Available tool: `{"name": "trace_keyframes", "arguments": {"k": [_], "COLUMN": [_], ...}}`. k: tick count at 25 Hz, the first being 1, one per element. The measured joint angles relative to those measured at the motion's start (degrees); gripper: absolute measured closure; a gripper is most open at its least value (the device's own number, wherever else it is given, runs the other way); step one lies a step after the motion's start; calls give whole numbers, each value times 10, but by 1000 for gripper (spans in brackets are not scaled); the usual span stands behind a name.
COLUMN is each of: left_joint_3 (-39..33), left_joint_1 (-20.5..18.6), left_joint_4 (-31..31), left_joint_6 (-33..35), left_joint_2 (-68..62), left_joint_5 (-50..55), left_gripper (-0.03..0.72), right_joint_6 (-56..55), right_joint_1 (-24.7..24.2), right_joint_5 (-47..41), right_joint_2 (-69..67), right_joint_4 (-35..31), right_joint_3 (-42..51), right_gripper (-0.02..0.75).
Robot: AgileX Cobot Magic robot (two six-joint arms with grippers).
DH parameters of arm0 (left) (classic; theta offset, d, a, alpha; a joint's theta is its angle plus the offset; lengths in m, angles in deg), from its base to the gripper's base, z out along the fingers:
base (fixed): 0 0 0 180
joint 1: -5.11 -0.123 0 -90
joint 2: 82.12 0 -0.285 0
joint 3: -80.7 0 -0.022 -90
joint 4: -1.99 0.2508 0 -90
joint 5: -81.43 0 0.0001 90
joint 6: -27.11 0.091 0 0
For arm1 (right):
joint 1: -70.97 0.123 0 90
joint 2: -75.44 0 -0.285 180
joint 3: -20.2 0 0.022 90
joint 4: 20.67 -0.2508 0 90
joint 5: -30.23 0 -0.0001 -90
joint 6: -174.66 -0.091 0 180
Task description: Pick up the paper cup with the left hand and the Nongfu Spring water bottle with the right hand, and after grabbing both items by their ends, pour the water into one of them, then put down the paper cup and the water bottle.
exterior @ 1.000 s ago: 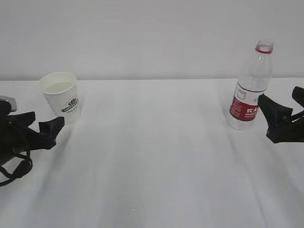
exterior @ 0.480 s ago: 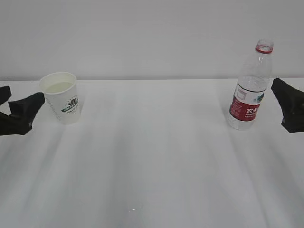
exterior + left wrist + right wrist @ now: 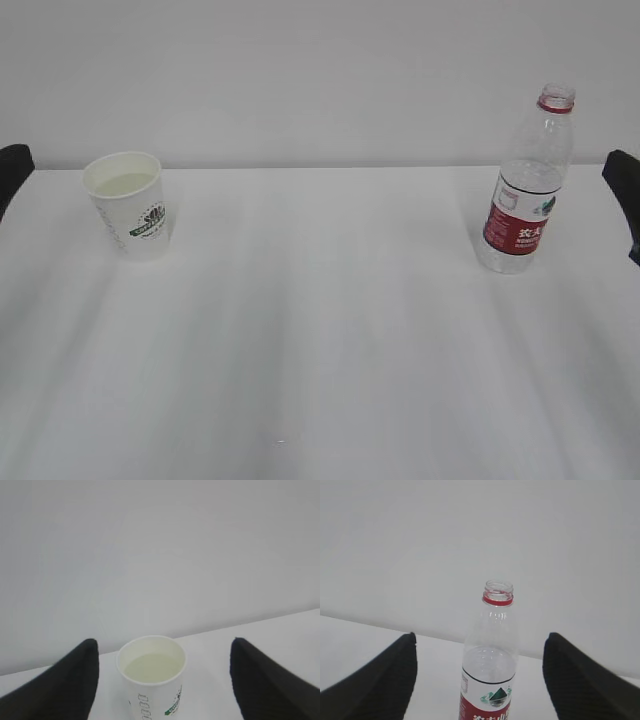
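Both end effectors had pulled back to the worktop (image 3: 330, 350) edges, fingers apart, holding nothing. Paper cup (image 3: 130, 204) stood far left with water (image 3: 152, 667), bottle (image 3: 526, 185) far right. Task seemed finished; nothing remained but retreating.

The exterior camera stands in front of the table (image 3: 320, 350), looking down at a slant toward the back wall (image 3: 320, 70). It takes in the whole width of the table from some way off. Each wrist camera sits low behind its own gripper and faces forward between the fingers toward the same wall. Ahead of the left hand (image 3: 162, 680) stands the paper cup (image 3: 151, 677), close up; ahead of the right hand (image 3: 480, 680), the Nongfu Spring water bottle (image 3: 490, 665). The exterior view shares both, cup (image 3: 130, 205) and bottle (image 3: 528, 180).
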Motion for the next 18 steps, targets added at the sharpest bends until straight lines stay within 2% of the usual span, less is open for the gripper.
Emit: {"name": "trace_keyframes", "arguments": {"k": [12, 18], "left_joint_3": [-1, -1], "left_joint_1": [1, 23], "left_joint_4": [22, 23], "left_joint_6": [-3, -7], "left_joint_2": [181, 271], "left_joint_5": [169, 258], "left_gripper": [97, 97], "right_joint_6": [-4, -16], "right_joint_1": [0, 0], "right_joint_5": [-142, -219], "right_joint_2": [148, 234], "right_joint_4": [11, 23], "right_joint_3": [4, 4], "right_gripper": [150, 150]}}
